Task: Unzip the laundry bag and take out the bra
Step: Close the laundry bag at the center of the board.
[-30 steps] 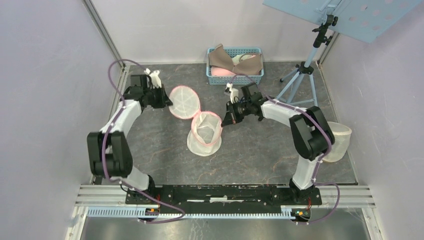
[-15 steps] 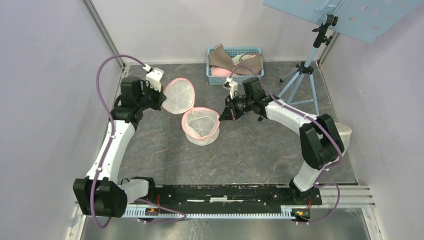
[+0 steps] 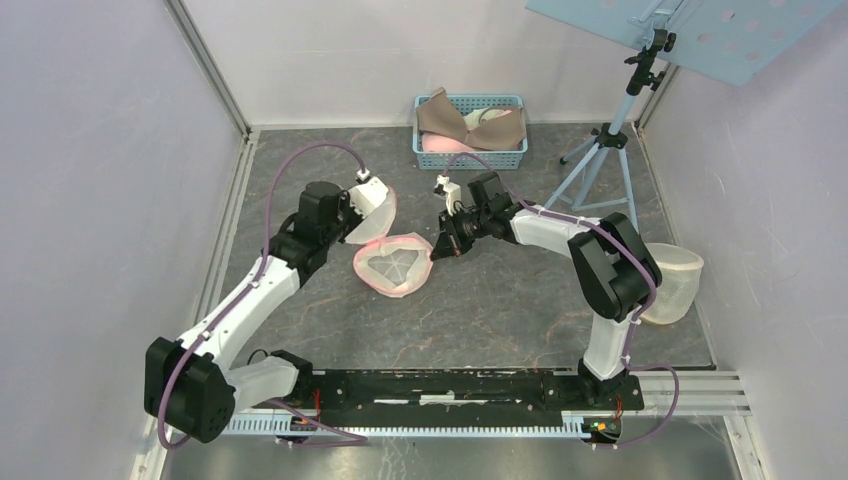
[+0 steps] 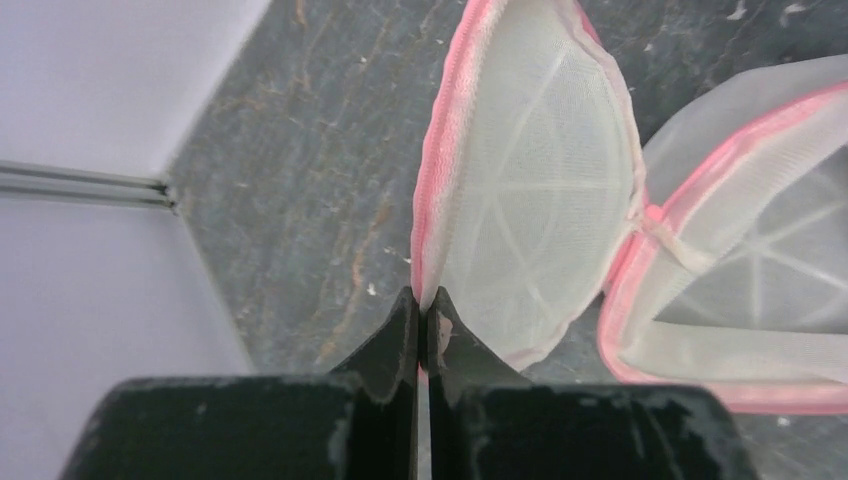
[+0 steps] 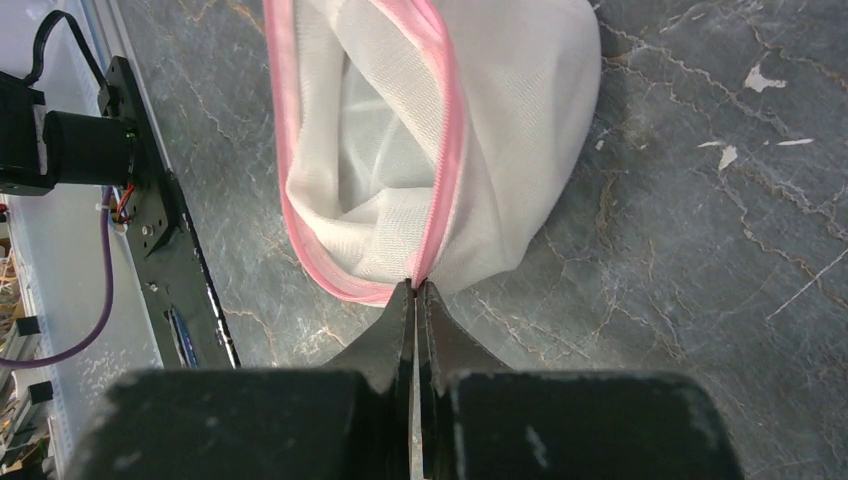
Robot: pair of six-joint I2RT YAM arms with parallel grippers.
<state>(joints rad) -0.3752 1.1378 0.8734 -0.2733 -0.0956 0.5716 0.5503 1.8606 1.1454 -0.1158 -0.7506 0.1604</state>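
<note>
Now the mesh laundry bag lies unzipped. The left gripper is pinched tight on the pink edge of its raised lid. The right gripper is clamped on the body's pink rim. A brown bra lies in the blue basket behind.

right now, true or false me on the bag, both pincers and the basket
1. The left pincer is shut on the pink-edged lid of the laundry bag. True.
2. The laundry bag is zipped closed. False: it gapes open, lid folded aside.
3. The right pincer pinches the bag's pink rim. True.
4. The blue basket is empty. False: it holds brown and pink garments.
5. The tripod stands left of the basket. False: it stands to its right.
</note>
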